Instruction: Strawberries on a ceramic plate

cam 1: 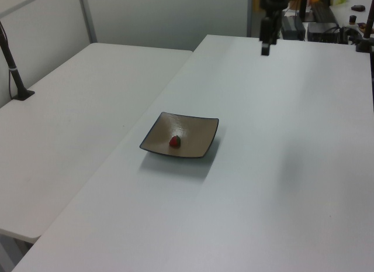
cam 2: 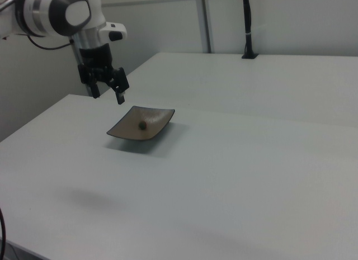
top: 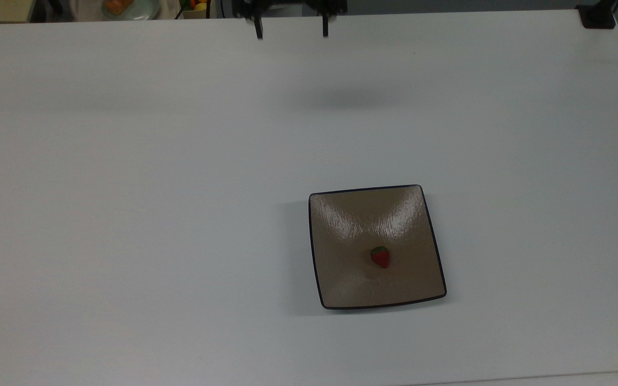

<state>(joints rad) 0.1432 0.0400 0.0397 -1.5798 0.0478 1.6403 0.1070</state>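
Observation:
A small red strawberry with a green cap lies near the middle of the square brown-tan ceramic plate, apart from the gripper. In the left view the strawberry rests on the plate at the table's centre. My gripper hangs open at the top view's top edge, far behind the plate, with nothing between its fingers. The right view has the gripper raised above the table, to the left of the plate and strawberry. In the left view the gripper hovers over the far end of the table.
The plate stands on a wide white table. A black post base sits at the top view's top right corner. A second white table with a black pole adjoins in the left view. Cluttered items lie beyond the far edge.

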